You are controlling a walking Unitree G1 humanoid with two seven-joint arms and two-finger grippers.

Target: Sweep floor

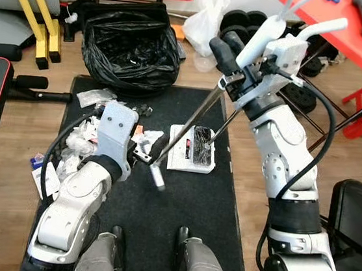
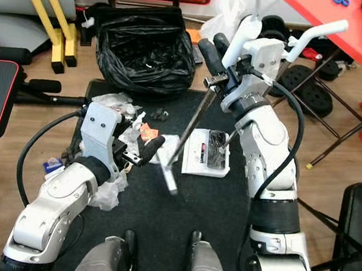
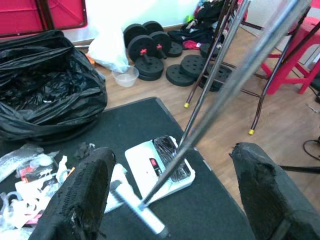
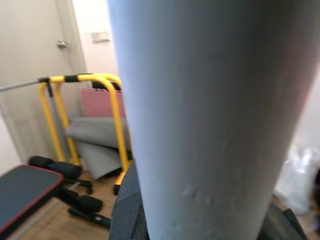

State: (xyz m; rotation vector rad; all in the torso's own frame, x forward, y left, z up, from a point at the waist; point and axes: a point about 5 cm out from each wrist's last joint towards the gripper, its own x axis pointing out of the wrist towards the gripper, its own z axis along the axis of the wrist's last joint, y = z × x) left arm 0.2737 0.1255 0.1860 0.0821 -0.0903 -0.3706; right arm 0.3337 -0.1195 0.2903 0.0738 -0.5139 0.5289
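Here the right end effector (image 1: 232,61) clamps one handle (image 1: 261,37); left end effector (image 3: 170,200) gapes wide.

left tool (image 2: 145,150) low, fingers apart, right tool (image 2: 224,54) raised, clamped

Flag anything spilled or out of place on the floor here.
Crumpled wrappers and plastic scraps lie strewn over the left side of the black mat, outside the open black trash bag. The white dustpan already holds dark debris.
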